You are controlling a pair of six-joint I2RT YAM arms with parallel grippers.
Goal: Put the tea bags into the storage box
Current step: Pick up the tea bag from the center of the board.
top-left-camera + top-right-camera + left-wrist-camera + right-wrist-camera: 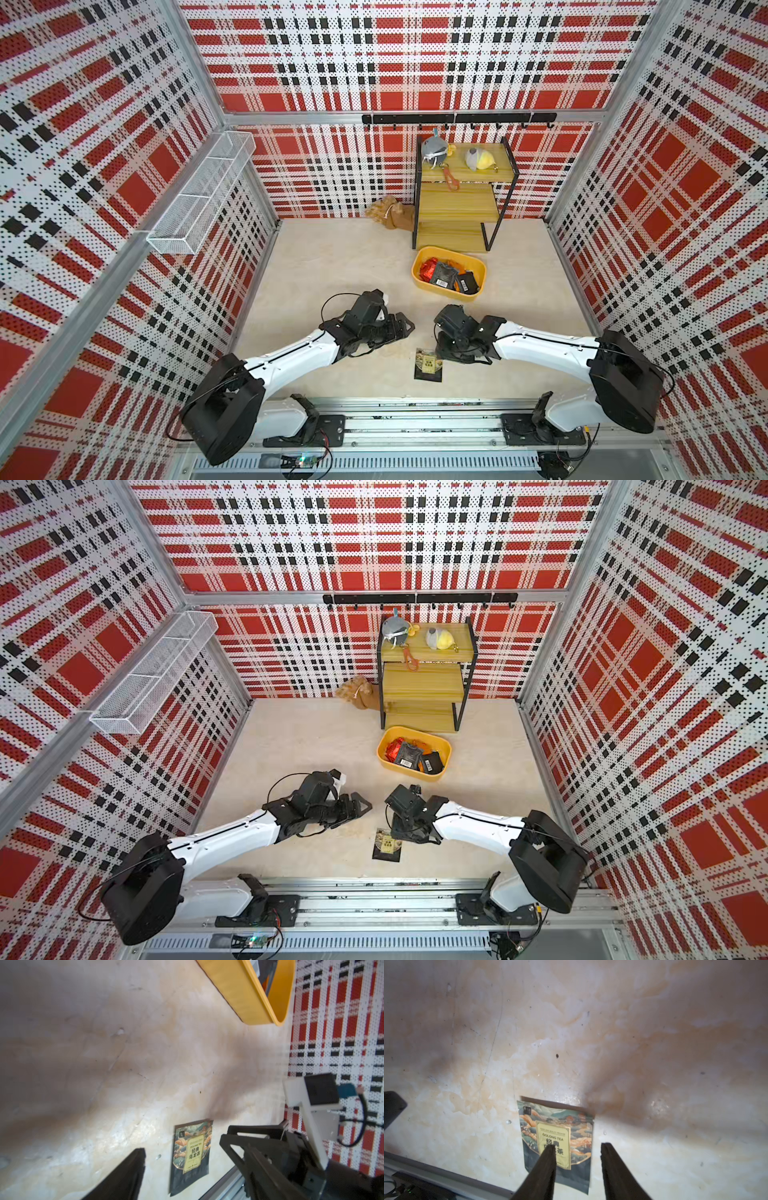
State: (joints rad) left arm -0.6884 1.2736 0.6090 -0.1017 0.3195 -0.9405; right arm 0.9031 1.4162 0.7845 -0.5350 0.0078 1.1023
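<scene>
Right gripper (577, 1148) jaws apart, one finger over lone tea bag (560, 1126) on worktop (654, 1043), well apart from storage box (467, 261); fingertips hidden in both top views. Left gripper (403, 325) wide open. Other tea bags (442, 274) inside box.

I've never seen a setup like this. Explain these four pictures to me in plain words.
Two white robot arms stand at the near edge of a table, each ending in a two-fingered gripper. Two pictures come from two overhead cameras and are almost identical; the other two come from a small camera on each wrist. The yellow storage box holds several tea bags. One oolong tea bag lies flat on the table outside it. The right gripper hangs open over that bag, not gripping it. The left gripper is open and empty. A wooden shelf with plush toys stands behind.
</scene>
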